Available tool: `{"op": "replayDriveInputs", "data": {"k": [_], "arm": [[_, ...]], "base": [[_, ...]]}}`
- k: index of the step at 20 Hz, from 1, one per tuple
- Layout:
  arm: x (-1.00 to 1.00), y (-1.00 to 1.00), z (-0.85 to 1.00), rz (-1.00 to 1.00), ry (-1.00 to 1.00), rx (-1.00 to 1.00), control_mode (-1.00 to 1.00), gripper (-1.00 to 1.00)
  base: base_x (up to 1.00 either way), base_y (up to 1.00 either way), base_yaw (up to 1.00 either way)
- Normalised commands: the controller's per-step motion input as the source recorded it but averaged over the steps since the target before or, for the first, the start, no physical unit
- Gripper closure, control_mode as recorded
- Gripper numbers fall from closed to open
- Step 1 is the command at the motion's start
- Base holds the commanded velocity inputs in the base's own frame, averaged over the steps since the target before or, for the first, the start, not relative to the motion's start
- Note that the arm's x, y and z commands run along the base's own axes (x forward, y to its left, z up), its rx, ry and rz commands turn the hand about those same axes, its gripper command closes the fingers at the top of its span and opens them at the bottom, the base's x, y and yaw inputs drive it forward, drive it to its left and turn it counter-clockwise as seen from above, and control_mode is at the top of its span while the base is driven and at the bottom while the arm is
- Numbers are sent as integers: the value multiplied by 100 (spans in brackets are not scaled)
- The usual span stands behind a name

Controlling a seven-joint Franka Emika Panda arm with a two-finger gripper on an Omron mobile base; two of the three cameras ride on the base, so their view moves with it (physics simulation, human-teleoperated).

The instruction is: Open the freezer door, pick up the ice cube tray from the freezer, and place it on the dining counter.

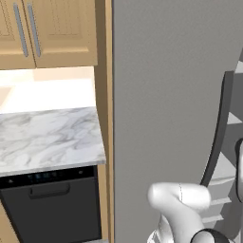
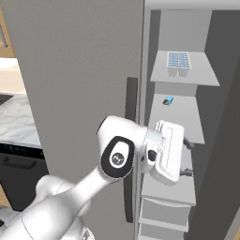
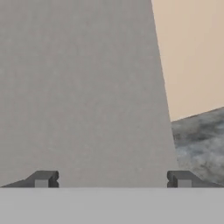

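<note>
Reaching into the opened freezer (image 2: 206, 140) from my remote station, I hold the gripper (image 2: 188, 158) with jaws spread wide and empty, level with a middle shelf, the freezer door (image 2: 79, 84) swung out beside the arm. The ice cube tray (image 2: 179, 62) sits up and deeper in from the gripper, on the top shelf near its front edge, its long axis running front to back on the shelf, so I judge the next move to be a climb of two shelves. No brand, label or legible writing appears anywhere except the round maker's logo on the arm.
</note>
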Motion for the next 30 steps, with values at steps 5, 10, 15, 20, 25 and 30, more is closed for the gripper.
{"op": "replayDriveInputs", "data": {"k": [5,10,15,20,25,30], "arm": [[0,100,0,37,21,0,-100,-100],[0,95,8,47,26,3,-100,-100],[0,89,3,47,19,6,-100,-100],[-6,87,14,42,18,8,-100,-100],[-22,75,6,40,13,10,-100,-100],[-18,74,3,36,12,10,-100,-100]], "base": [[0,0,0],[0,0,0],[0,0,0],[0,0,0],[0,0,0],[0,0,0]]}}
